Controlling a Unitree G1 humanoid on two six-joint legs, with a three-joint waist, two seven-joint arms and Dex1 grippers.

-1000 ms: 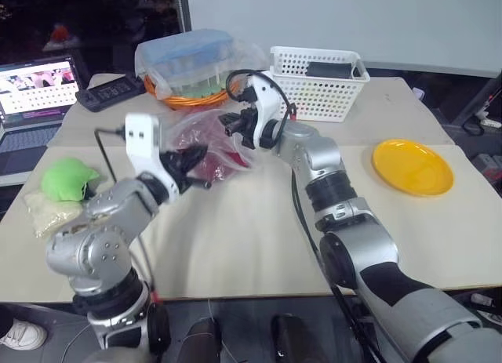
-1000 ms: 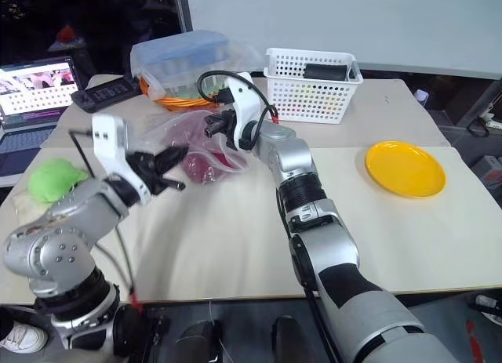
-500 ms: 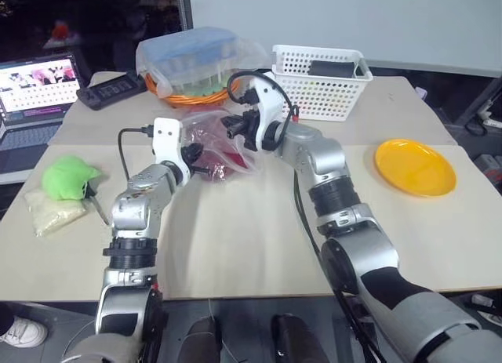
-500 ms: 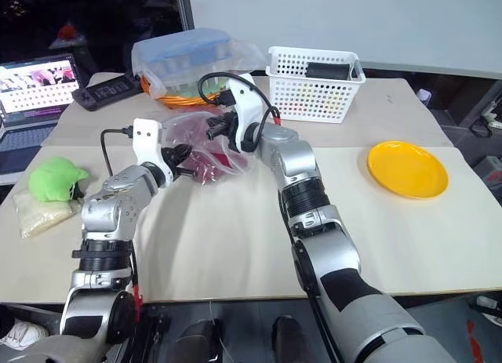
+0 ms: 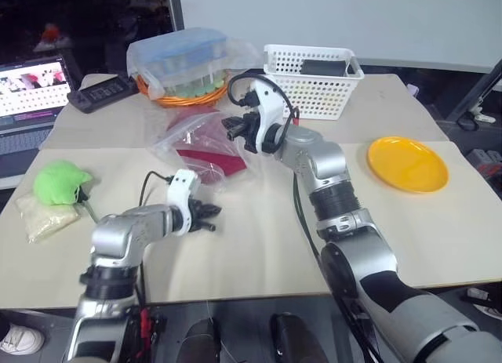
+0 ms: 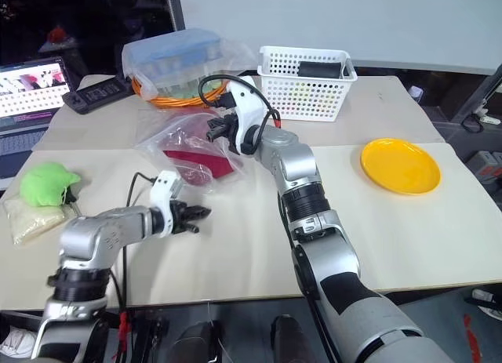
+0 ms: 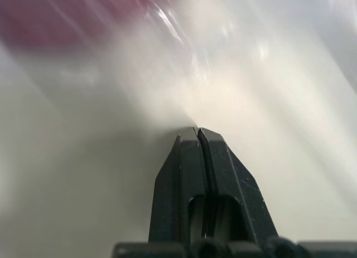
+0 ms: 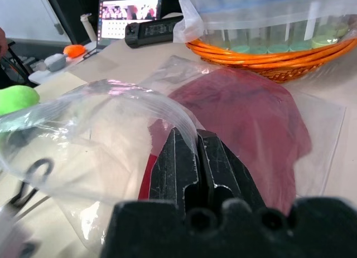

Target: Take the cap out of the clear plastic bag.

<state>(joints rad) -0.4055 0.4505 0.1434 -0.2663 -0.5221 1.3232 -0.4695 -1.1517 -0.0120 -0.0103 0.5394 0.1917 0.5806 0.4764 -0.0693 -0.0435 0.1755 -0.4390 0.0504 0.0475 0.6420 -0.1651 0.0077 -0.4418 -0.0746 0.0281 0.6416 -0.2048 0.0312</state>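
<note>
The maroon cap [image 5: 205, 153] lies inside the clear plastic bag [image 5: 182, 130] on the tabletop [image 5: 259, 237]. My right hand [image 5: 233, 128], closed, pinches the bag's upper edge, lifting it. My left hand [image 5: 210, 218], closed and empty, sits low near the bag's mouth. I judge extraction not begun; next, it must open and reach inside.

Yellow plate [image 5: 408, 164] right; white basket [image 5: 311, 79] behind; green lump [image 5: 60, 182] left.
</note>
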